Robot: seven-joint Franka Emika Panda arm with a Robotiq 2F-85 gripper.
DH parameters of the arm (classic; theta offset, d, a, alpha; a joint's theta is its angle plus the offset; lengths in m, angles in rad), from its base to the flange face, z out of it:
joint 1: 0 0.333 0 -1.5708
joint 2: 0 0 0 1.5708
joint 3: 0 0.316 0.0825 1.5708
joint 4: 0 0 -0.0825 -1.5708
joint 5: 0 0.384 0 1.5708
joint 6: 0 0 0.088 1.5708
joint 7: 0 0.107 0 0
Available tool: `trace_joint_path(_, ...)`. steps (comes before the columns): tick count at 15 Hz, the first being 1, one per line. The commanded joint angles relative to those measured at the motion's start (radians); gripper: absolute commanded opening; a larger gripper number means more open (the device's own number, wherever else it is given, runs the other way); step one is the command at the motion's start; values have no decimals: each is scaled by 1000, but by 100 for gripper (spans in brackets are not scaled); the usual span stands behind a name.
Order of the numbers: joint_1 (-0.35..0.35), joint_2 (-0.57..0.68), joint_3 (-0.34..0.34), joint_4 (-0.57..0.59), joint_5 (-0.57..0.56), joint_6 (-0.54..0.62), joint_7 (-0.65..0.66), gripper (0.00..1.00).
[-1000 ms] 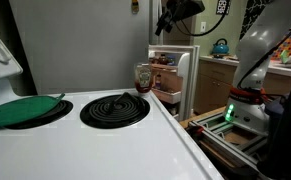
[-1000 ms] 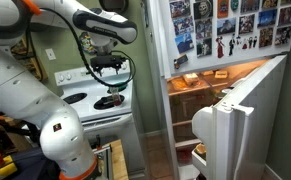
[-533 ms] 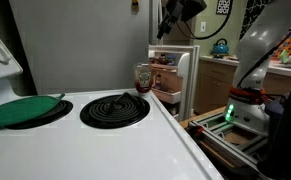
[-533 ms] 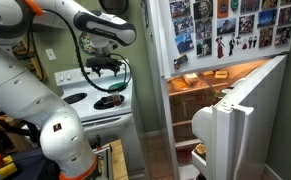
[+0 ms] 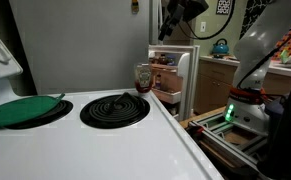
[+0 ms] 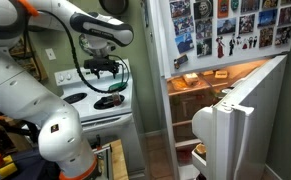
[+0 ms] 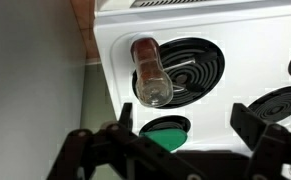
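Glass jar (image 7: 150,70) on stove (image 7: 247,28), well beneath the spread end effector (image 7: 185,122).

Open white fridge (image 6: 241,112), photos (image 6: 230,25) above, beside greenish wall (image 6: 49,56).

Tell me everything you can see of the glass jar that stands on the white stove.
The glass jar is small, with clear walls and a reddish-brown part at one end; whether that is lid or contents I cannot tell. It stands upright on the white stove, near an edge of the top, right at the rim of a black coil burner. Only the stove top touches it. The open tool hangs above it, well apart.
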Motion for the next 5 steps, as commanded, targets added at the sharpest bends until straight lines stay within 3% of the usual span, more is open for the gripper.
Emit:
trace_joint_path(1,-119,-98,67,-42,0,7,-57,100)
trace_joint_path(2,-57,-32,27,-8,12,5,-34,100)
trace_joint_path(5,-102,-62,54,-16,7,2,-48,100)
